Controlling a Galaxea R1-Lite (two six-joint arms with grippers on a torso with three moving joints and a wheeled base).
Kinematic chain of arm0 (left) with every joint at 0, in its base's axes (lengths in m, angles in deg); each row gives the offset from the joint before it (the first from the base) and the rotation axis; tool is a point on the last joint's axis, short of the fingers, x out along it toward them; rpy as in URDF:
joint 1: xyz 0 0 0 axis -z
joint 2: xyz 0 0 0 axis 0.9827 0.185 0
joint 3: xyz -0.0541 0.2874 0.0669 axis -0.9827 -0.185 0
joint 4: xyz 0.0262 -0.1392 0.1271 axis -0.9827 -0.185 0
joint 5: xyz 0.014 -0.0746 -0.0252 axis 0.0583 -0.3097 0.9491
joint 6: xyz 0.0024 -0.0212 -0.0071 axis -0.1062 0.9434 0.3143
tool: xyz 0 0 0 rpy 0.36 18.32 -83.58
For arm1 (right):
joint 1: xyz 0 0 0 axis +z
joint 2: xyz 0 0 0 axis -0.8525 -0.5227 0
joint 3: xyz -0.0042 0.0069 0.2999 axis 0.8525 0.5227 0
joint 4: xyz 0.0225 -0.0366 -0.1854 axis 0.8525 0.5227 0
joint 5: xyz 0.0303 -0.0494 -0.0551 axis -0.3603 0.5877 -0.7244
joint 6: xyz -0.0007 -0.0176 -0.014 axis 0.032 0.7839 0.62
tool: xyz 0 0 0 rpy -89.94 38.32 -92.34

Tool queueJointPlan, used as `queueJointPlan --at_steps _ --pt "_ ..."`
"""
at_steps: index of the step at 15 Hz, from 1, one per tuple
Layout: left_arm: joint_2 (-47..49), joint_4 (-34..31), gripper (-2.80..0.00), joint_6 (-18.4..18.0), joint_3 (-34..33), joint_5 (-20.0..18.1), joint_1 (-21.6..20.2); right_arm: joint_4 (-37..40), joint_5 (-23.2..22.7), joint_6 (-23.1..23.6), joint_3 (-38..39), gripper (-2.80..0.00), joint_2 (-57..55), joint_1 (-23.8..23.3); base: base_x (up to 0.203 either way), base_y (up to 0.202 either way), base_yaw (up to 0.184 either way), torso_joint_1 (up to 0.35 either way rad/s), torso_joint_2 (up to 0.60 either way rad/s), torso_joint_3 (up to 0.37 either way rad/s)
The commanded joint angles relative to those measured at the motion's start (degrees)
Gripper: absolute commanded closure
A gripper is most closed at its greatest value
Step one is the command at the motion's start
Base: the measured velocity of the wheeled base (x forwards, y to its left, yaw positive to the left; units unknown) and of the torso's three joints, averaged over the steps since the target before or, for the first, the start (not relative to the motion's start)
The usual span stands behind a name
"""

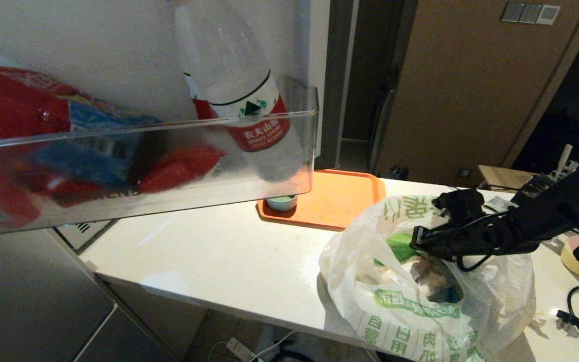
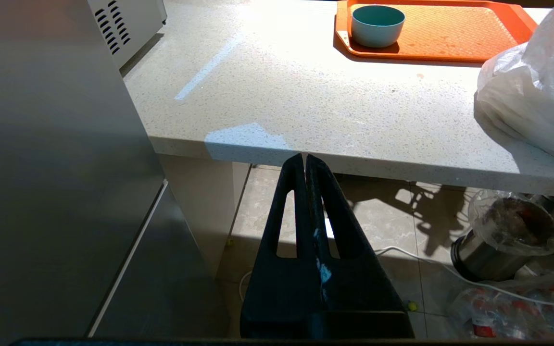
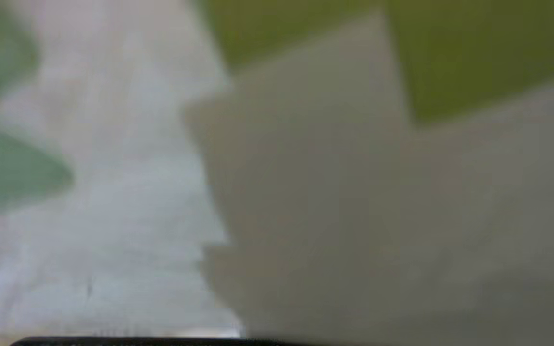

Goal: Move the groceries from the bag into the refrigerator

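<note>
On the white desk (image 1: 209, 256), near its front edge, sits the bag (image 1: 420, 301), a crinkly translucent white plastic one printed with green characters. Its mouth gapes upward, showing groceries inside: a green pack (image 1: 399, 246) toward the back and pale beige lumps (image 1: 427, 274) in front of it.

Reaching into the bag's mouth from the right side is the right tool (image 1: 416, 240), black, on a black arm that crosses above the bag's far rim. Its tip lies right at the green pack; its fingers are closed together, and whether they grip anything cannot be told. The right wrist view is a blur of white plastic and yellow-green.

Just behind the bag lies an orange tray (image 1: 340, 201) with a small teal bowl (image 1: 280, 202) on its left end.

Left of the bag, well apart from it, the refrigerator (image 1: 28, 301) stands with its grey-steel lower doors beside the desk's end. Its open door shelf (image 1: 169, 166), clear plastic, holds a water bottle with a red label (image 1: 249, 110) and red packets (image 1: 13, 110).

In front of the desk's front edge, left of the bag, the left tool (image 2: 305, 166) is held nearly level, pointing toward the desk, fingers pressed together and empty.
</note>
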Motion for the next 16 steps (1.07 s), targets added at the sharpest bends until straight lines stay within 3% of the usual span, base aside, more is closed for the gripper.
queueJointPlan --at_steps 1,6,9,16 --pt "0.09 0.03 0.00 0.00 0.00 0.01 -0.04 0.85 0.01 -0.01 -1.77 0.00 -0.70 -1.72 0.000 0.000 0.000 0.000 0.00 0.000" --pt "0.09 0.03 0.00 0.00 0.00 0.09 -0.02 7.41 3.46 0.78 0.36 0.00 2.88 -2.51 0.000 0.000 0.000 0.000 0.00 0.000" --pt "0.09 0.03 0.00 0.00 0.00 0.01 -0.04 7.39 3.80 0.77 4.16 0.00 4.80 -2.97 0.000 0.000 0.000 0.000 0.00 0.000" --pt "0.09 0.03 0.00 0.00 0.00 0.01 -0.04 7.73 6.37 1.02 3.92 0.00 5.94 -6.87 0.000 0.000 0.000 0.000 0.00 0.000"
